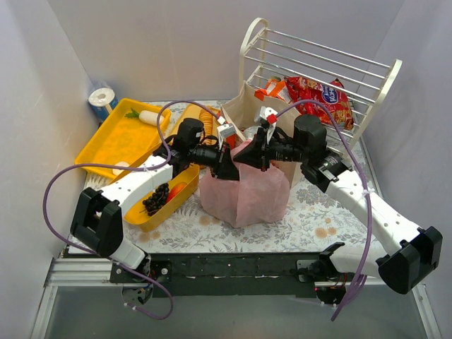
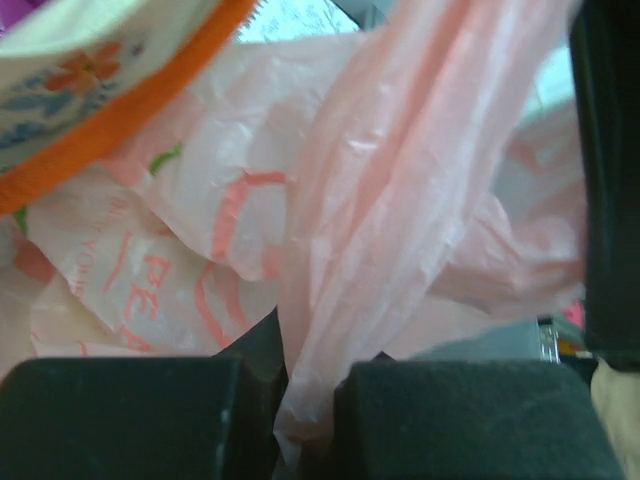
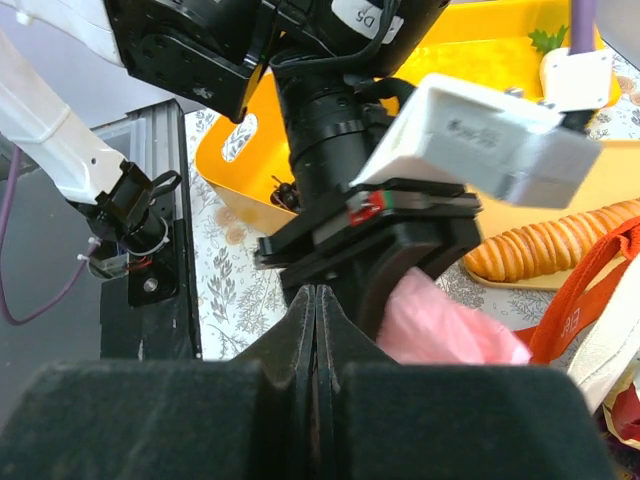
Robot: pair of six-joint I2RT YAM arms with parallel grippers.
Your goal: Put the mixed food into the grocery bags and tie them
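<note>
left gripper (image 2: 305,380): clamped on a twisted strand of the pink bag (image 1: 244,194) | right gripper (image 3: 315,300): pressed together, nothing seen between, tip facing left gripper | pink bag: bulging directly beneath both grippers | beige tote (image 1: 245,107): just behind them

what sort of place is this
Probably a staged robot test booth, not a home: plain walls box in a small cloth-covered table, with left arm and right arm bolted to a metal rail.

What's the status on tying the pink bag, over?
Left gripper shut on pink bag top. Right gripper shut alongside, hold unclear. Beige tote crowds close behind.
</note>
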